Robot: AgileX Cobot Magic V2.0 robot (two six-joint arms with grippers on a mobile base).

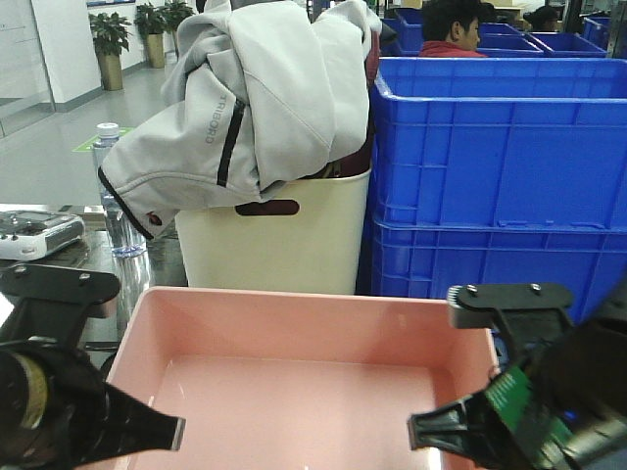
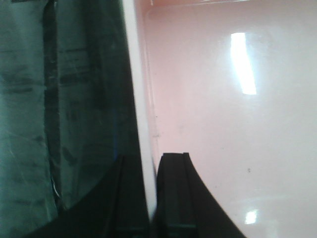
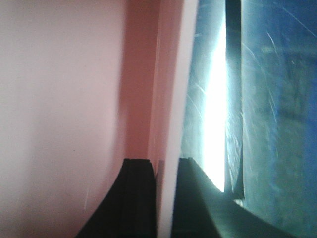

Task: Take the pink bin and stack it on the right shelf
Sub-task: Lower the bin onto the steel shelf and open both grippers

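Pink bin (image 1: 294, 333) is right up front in the forward view, dead centre between the two arms, with its open side facing up and nothing in it that you can see. It's over a dark shiny metal top (image 2: 59, 99) with black tape lines (image 2: 49, 74) on it, but you can't tell from these shots if it's resting there or lifted a bit.

Your left gripper (image 1: 147, 423) is on the bin's left wall. In the left wrist view it (image 2: 151, 166) has one finger inside and one outside, pinched narrow with the pale rim (image 2: 141, 99) sandwiched between them. Same deal for your right gripper (image 1: 441, 431) on the right wall: the right wrist view shows it (image 3: 166, 168) closed down tight on the wall, with the inner finger (image 3: 136, 198) against the pink side.

Just behind the bin there's a cream bin (image 1: 284, 245) with a handle slot and a grey jacket (image 1: 255, 98) dumped over it. Stacked blue crates (image 1: 500, 166) sit to the right of that. A water bottle (image 1: 113, 186) and a white handheld device (image 1: 34, 235) are off to the left on the same top. A person in red (image 1: 453, 29) sits far back.
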